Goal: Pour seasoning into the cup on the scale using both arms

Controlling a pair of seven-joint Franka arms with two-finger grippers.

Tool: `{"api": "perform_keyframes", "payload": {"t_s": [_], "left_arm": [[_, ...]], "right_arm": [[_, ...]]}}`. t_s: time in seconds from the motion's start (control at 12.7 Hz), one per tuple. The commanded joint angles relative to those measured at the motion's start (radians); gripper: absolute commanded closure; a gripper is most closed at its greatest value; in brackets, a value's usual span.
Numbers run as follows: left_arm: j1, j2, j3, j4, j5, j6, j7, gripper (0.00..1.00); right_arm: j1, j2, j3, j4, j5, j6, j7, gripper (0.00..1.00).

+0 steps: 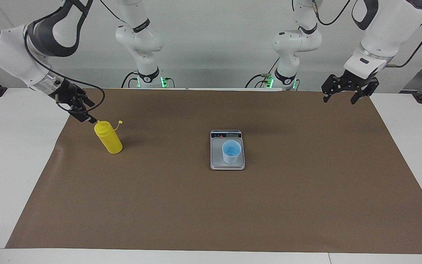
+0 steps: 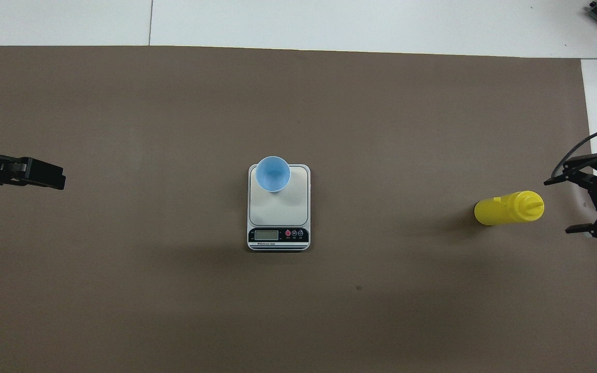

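The yellow seasoning bottle stands upright on the brown mat at the right arm's end of the table, its small tethered cap hanging off to one side. My right gripper is open and raised just beside the bottle's top, not touching it. The light blue cup stands on the grey plate of the scale at mid table. My left gripper hangs open and empty over the mat's edge at the left arm's end and waits.
The brown mat covers most of the white table. The scale's dark display strip faces the robots. Both arm bases stand at the table's edge nearest the robots.
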Motion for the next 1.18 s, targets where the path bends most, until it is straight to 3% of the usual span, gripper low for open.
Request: {"api": "perform_keyframes", "payload": {"t_s": [0.0, 0.39, 0.55, 0.87, 1.1], "left_arm": [[0.008, -0.025, 0.000, -0.022, -0.005, -0.003, 0.010, 0.00], [0.008, -0.025, -0.001, -0.022, -0.005, -0.003, 0.010, 0.00], [0.008, -0.025, -0.001, -0.022, -0.005, -0.003, 0.010, 0.00], [0.008, -0.025, -0.001, -0.022, -0.005, -0.003, 0.010, 0.00], [0.008, -0.025, -0.001, -0.022, -0.005, -0.003, 0.010, 0.00]], "right_arm": [[0.087, -0.032, 0.003, -0.015, -0.051, 0.005, -0.029, 0.00], [0.232, -0.049, 0.006, 0.022, -0.082, -0.013, -0.046, 0.00], [0.259, -0.052, 0.020, 0.037, -0.090, -0.009, -0.229, 0.00], [0.340, 0.000, 0.032, 0.188, -0.329, -0.053, -0.340, 0.00], [0.345, 0.051, 0.032, 0.339, -0.317, -0.154, -0.362, 0.00]]}}
